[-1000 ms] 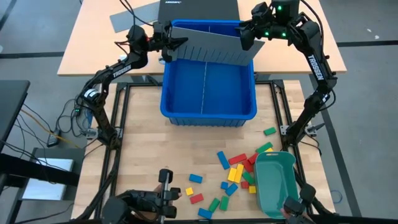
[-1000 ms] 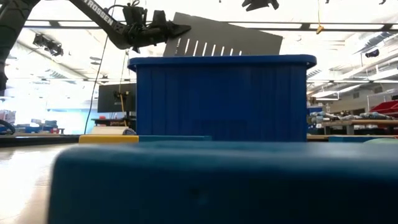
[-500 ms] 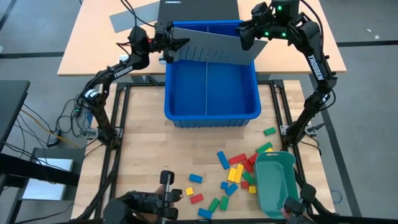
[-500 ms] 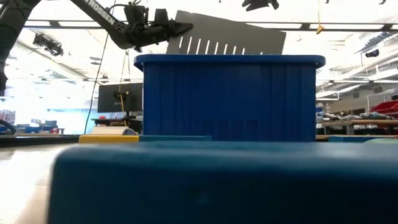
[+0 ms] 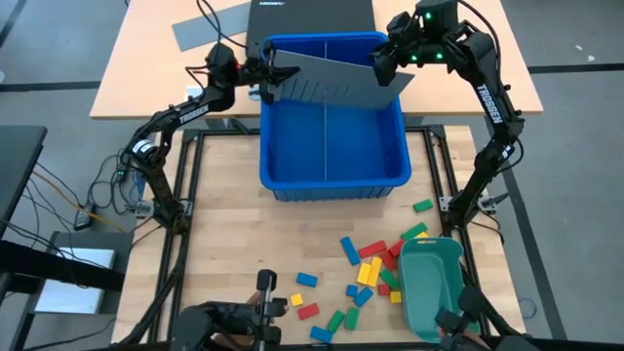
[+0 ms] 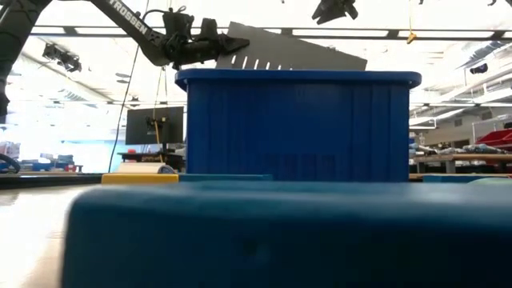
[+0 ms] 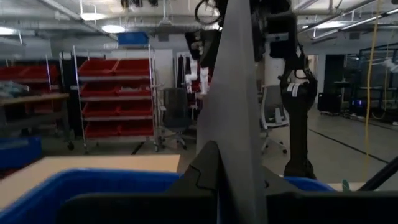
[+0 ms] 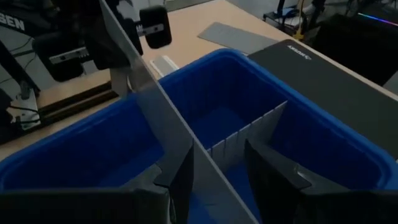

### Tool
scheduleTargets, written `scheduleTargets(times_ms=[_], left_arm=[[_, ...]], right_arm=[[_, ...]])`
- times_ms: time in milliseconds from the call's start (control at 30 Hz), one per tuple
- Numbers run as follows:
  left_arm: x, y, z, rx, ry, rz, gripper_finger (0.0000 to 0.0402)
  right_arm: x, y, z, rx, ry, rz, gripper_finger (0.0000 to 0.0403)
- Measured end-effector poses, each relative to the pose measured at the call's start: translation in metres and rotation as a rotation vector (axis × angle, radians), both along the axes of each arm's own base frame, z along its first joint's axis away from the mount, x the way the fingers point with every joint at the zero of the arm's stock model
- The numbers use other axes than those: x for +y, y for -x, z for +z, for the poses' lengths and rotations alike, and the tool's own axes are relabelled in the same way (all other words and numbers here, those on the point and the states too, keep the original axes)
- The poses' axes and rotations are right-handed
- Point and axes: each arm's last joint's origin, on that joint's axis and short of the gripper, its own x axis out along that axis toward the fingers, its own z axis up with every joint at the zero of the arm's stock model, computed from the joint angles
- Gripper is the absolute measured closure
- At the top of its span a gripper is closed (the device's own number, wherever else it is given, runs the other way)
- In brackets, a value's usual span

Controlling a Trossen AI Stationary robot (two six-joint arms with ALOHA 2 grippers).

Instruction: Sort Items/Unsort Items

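Your blocks (image 5: 375, 268) lie scattered on the wooden table top (image 5: 224, 234) in the near right part, red, yellow, green and blue mixed together, most of them just beside the teal tray (image 5: 432, 288) and a few touching its left wall. One green block (image 5: 422, 206) sits apart, nearer the blue bin (image 5: 333, 177). No gripper is near any of them.

You have both arms up at the far end of the bin, one at each end of the grey slotted divider sheet (image 5: 331, 83). Your left gripper (image 5: 276, 78) is clamped tight on the sheet's left end, over the bin's far left corner. Your right gripper (image 5: 387, 68) is open around the sheet's right end over the far right corner, its fingers (image 8: 180, 177) part-way closed with the sheet between them. The sheet hangs on edge across the bin's width, tilted, with its lower edge just at the rim in the low view and its slots pointing down.

Inside the bin you can see a second divider (image 8: 249, 130) already standing upright along the middle. Beyond the bin lies a black mat (image 5: 310, 15) and a grey sheet (image 5: 210, 24) on the lighter table behind.
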Motion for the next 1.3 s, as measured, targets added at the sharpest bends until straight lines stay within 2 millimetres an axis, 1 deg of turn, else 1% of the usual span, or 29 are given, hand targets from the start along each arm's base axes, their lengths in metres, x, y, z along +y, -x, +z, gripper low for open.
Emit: scheduleTargets(times_ms=[100, 333, 433, 533, 633, 700, 800, 1033, 1300], left_arm=[[0.000, -0.002, -0.003, 0.022, 0.037, -0.005, 0.0378], [0.000, -0.002, -0.003, 0.018, 0.064, 0.003, 0.0309], [0.000, -0.002, -0.003, 0.017, 0.043, 0.015, 0.0296], [0.000, -0.002, -0.003, 0.016, 0.017, 0.019, 0.0308], [-0.001, -0.002, -0.002, 0.016, -0.041, -0.019, 0.0353], [-0.003, -0.001, -0.001, 0.017, -0.069, -0.062, 0.0383], [-0.004, -0.002, -0.001, 0.020, -0.066, -0.073, 0.0385], [-0.010, -0.003, 0.003, 0.014, -0.080, -0.095, 0.0385], [-0.020, -0.007, 0.011, 0.003, -0.103, -0.126, 0.0385]], right_arm=[[0.000, 0.000, 0.000, -0.001, 0.001, 0.001, 0.0259], [0.000, 0.000, 0.000, -0.005, 0.005, 0.001, 0.0259], [-0.001, -0.001, 0.000, -0.004, 0.003, 0.002, 0.0259], [-0.001, -0.003, -0.003, -0.011, -0.035, 0.049, 0.0259], [-0.003, -0.008, -0.010, -0.022, -0.115, 0.127, 0.0259], [-0.004, -0.012, -0.016, 0.006, -0.149, 0.145, 0.0259], [-0.003, -0.017, -0.024, 0.087, -0.135, 0.167, 0.0256], [0.001, -0.017, -0.029, 0.188, -0.100, 0.178, 0.0244], [-0.003, -0.019, -0.040, 0.300, -0.102, 0.184, 0.0250]])
